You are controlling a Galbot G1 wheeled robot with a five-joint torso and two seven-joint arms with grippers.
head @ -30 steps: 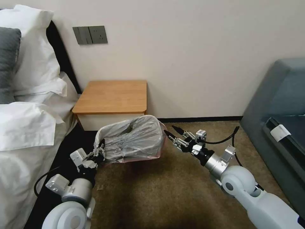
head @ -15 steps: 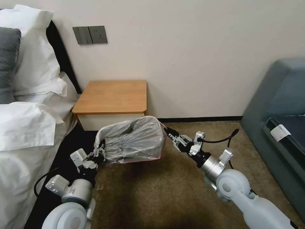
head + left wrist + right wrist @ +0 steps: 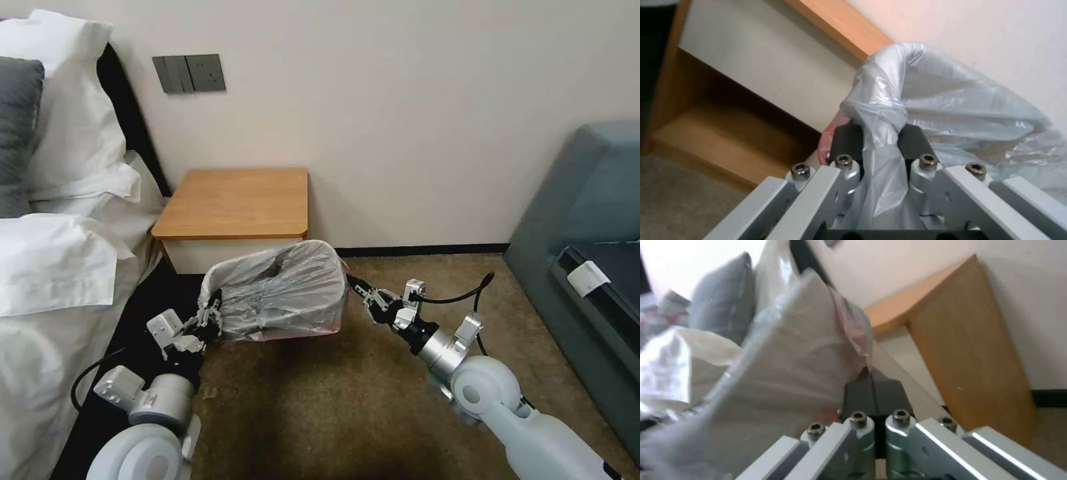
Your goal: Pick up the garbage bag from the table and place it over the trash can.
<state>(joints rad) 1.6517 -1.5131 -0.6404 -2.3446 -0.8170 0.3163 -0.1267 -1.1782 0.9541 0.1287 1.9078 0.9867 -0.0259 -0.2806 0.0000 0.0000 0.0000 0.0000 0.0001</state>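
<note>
Our left gripper [image 3: 880,141] grasps a fold of the crinkly translucent grey plastic garbage bag [image 3: 280,290]; our right gripper [image 3: 873,390] is clenched at its pinkish-red edge, below the orange-brown wooden table [image 3: 233,200].

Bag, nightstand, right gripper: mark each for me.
Bag [image 3: 280,293], head view, crinkled front film.
Nightstand [image 3: 237,200], head view, middle of the wooden top.
Right gripper [image 3: 357,288], head view, between its fingertips at the bag's edge.

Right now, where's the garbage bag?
In the head view the garbage bag is draped over the trash can on the carpet, just in front of the table, stretched between the left gripper and the right gripper.
</note>
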